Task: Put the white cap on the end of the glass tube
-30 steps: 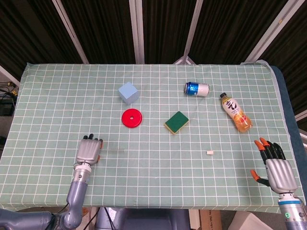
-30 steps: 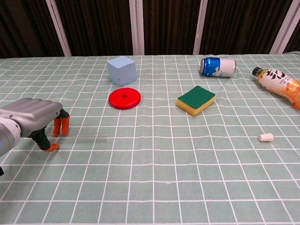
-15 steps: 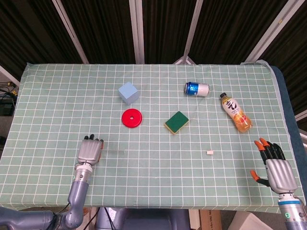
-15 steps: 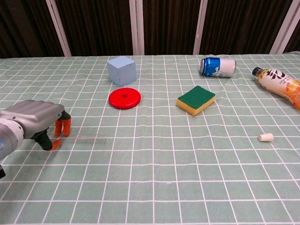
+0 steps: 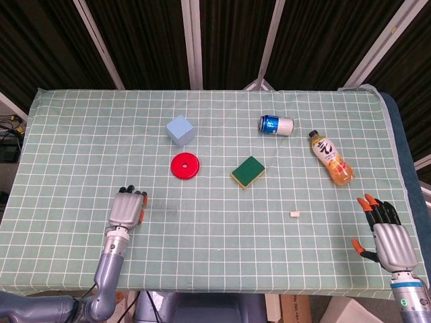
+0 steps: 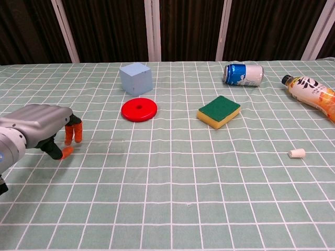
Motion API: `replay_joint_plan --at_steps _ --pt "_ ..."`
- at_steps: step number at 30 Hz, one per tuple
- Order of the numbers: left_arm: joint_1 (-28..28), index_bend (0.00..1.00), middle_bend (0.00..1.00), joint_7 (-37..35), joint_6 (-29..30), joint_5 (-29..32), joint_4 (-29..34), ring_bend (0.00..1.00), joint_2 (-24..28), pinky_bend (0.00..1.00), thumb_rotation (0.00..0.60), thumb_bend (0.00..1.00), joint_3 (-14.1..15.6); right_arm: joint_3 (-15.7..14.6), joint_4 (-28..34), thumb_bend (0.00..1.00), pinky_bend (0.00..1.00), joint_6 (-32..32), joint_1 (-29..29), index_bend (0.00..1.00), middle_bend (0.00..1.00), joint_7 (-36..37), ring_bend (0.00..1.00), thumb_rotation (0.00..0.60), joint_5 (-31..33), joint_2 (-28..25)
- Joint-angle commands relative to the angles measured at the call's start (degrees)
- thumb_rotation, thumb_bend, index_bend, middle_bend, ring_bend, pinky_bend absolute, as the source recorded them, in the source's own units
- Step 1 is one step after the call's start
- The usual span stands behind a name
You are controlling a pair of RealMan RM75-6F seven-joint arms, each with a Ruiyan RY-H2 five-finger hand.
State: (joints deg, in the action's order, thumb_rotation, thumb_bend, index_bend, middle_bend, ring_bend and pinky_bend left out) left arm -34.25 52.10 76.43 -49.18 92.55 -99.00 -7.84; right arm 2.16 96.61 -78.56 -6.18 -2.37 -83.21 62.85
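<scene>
The glass tube [image 5: 160, 211] [image 6: 99, 142] is thin, clear and hard to make out; it points right from my left hand [image 5: 126, 210] [image 6: 39, 128] at the near left of the table. That hand pinches the tube's left end between its orange fingertips [image 6: 73, 134], and the tube seems to hang just above the cloth. The small white cap [image 5: 293, 214] [image 6: 296, 153] lies on its side at the near right, far from the tube. My right hand [image 5: 387, 235] hovers at the table's near right corner, fingers spread, holding nothing; only the head view shows it.
On the green checked cloth [image 5: 222, 235] lie a red disc [image 5: 185, 165], a blue cube [image 5: 180, 130], a green-and-yellow sponge [image 5: 248, 171], a tipped can [image 5: 277, 124] and an orange drink bottle [image 5: 330, 157] on its side, beyond the cap.
My left hand has closed on the tube's end and risen slightly, taking the tube with it off the cloth. The cap and right hand have not moved.
</scene>
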Motion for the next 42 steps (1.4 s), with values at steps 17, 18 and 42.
replay_joint_plan --at_steps 17,18,42 --pt "3.6 0.52 0.54 -24.6 0.5 -16.2 -0.8 0.22 8.8 0.25 0.600 0.66 -1.5 1.5 -0.6 0.33 0.00 -2.8 -0.6 0.31 0.25 2.8 0.05 0.600 -2.7 2.4" --pt "3.7 0.52 0.54 -25.3 0.4 -16.4 -0.2 0.22 9.5 0.25 0.600 0.66 -1.8 1.4 -0.5 0.33 0.00 -2.3 -0.9 0.32 0.25 2.0 0.05 0.600 -2.6 2.7" --pt "4.0 0.52 0.54 -27.5 -0.4 -19.8 8.1 0.22 17.3 0.25 0.600 0.66 -4.0 5.4 -11.3 0.33 0.00 8.3 -10.8 0.47 0.26 -18.3 0.05 0.600 6.5 20.2"
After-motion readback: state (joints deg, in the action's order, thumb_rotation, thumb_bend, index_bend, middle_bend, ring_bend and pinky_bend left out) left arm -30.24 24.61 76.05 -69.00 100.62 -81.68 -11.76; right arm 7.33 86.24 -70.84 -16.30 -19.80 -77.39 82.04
